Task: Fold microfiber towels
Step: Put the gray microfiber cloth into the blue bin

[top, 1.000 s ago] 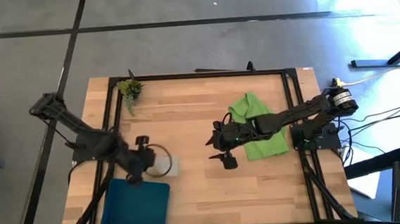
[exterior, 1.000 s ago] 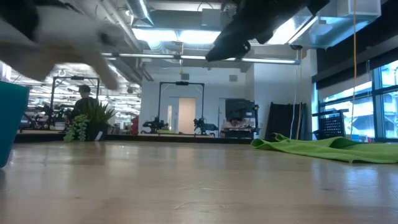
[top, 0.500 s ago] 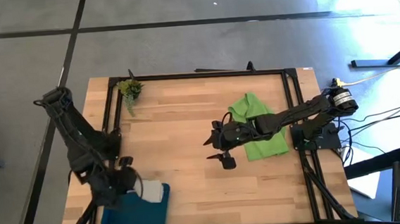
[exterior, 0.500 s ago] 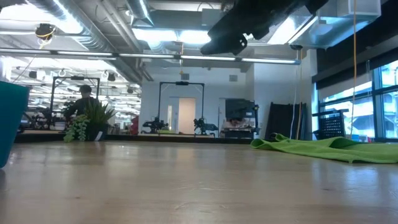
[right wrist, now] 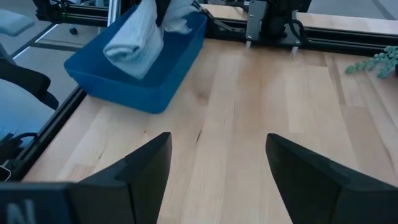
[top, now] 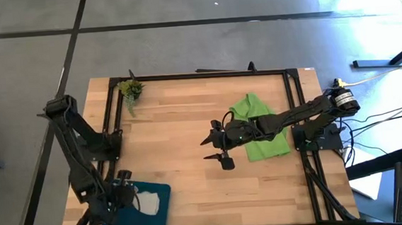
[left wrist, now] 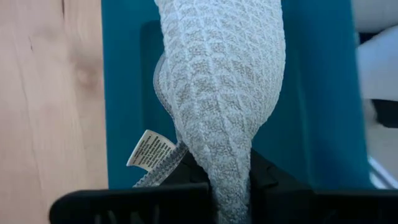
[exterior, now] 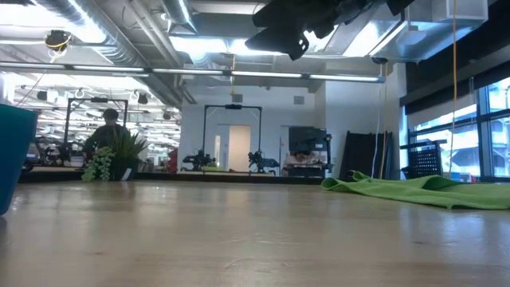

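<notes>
Grey waffle-weave microfiber towel [left wrist: 224, 93] hangs limp, pinched in left claw [top: 127, 197] over blue rectangular tray [top: 161, 195], counter's near-left corner. Right claw [top: 215, 148] apart mid-counter; crumpled lime-green towel [top: 258, 119] lies on the counter.

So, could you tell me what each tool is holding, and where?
The left tool pinches the grey towel by its bunched end, over the blue tray. The right tool holds nothing.

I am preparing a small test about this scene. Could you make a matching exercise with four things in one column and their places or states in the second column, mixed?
Things:
1. grey towel
2. green towel
3. left end effector
4. right end effector

Places or states:
a. open, above the bare table middle
b. hanging over the blue tray
c. crumpled on the table's right side
d. shut on cloth

Pairs: 1-b, 2-c, 3-d, 4-a
</notes>
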